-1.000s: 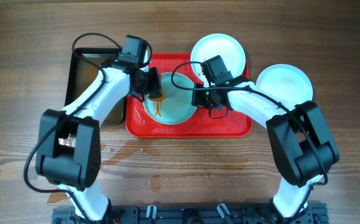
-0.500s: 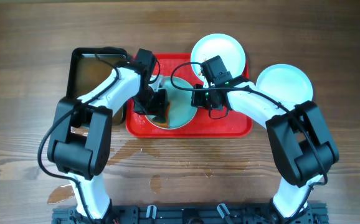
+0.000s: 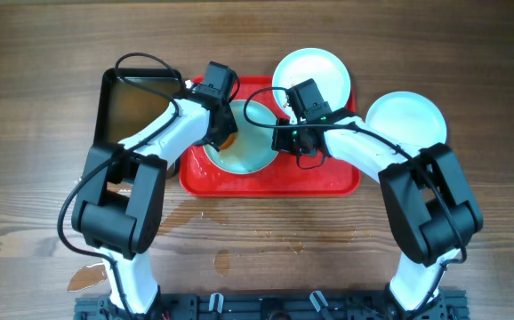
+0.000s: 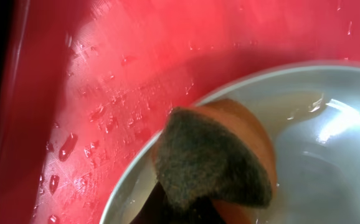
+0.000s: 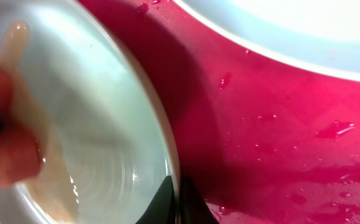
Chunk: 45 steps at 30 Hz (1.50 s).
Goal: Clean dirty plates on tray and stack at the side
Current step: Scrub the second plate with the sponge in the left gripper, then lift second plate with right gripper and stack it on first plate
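Overhead: the left gripper (image 3: 221,133) has swept from the plate's near-left edge up to its far-left. The orange streak seen a second ago no longer shows.
Plate: the plate (image 3: 252,147) lies in the tray (image 3: 328,180), with the right gripper (image 3: 285,135) at its right rim.
Others: a second plate (image 3: 312,73) overlaps the tray's far-right corner, and a third plate (image 3: 406,117) is on the table to the right.
Left wrist: the sponge (image 4: 211,165), pinched in the left gripper, presses on the plate's wet inner edge. A faint brown film remains.
Right wrist: the jaws are clamped on the plate's rim.
Meaning: the scrub is likely nearly done, and stacking has not started.
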Available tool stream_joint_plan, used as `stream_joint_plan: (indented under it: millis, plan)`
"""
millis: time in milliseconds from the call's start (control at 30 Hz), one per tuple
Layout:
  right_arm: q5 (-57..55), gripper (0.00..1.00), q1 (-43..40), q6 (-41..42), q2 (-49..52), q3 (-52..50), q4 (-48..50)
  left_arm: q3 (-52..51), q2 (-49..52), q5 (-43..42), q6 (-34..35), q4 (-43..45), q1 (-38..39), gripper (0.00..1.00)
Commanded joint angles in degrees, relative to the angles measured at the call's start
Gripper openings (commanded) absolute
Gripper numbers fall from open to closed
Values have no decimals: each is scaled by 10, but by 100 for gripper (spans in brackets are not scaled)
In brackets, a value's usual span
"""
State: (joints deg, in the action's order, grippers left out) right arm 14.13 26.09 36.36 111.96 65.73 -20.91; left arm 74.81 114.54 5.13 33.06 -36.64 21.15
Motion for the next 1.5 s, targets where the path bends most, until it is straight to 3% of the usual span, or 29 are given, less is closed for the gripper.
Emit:
stream_joint_plan:
  millis: [0, 100, 233, 300, 467, 567, 633, 733, 867, 1133, 1233, 1467]
  plan:
    - [-5, 4, 1, -4, 19, -1, -8, -11, 14, -213, -136, -68, -6, 4]
    - [-5, 4, 1, -4, 18, -1, -8, -11, 14, -376, -239, -91, -6, 4]
    - [-5, 4, 1, -4, 19, -1, -9, -11, 14, -374, -236, -24, -7, 4]
    - [-5, 4, 1, -3, 18, -1, -10, -11, 14, -326, -204, 28, -7, 4]
    - [-5, 4, 1, -4, 18, -1, -12, -11, 15, -47, -72, 97, -7, 4]
    - [-5, 4, 1, -4, 18, -1, -10, -11, 13, 42, 0, 37, -16, 4]
    - [-5, 4, 1, -4, 18, -1, -10, -6, 9, 38, 5, -19, -17, 4]
    - [-5, 4, 1, -4, 18, -1, -9, 26, -19, -32, 4, -113, -16, 4]
    - [0, 4, 1, -5, 19, -1, -10, 123, -78, -136, -91, -206, -24, 4]
    - [63, 4, -23, -67, -40, 1, -9, 159, -130, -104, -104, -232, -171, 4]
    - [-26, 4, -24, -82, -118, 1, -40, 158, -129, -100, -104, -232, -231, 4]
    - [-351, 4, 54, -109, -177, 1, -107, 151, -122, -100, -104, -229, -247, 4]
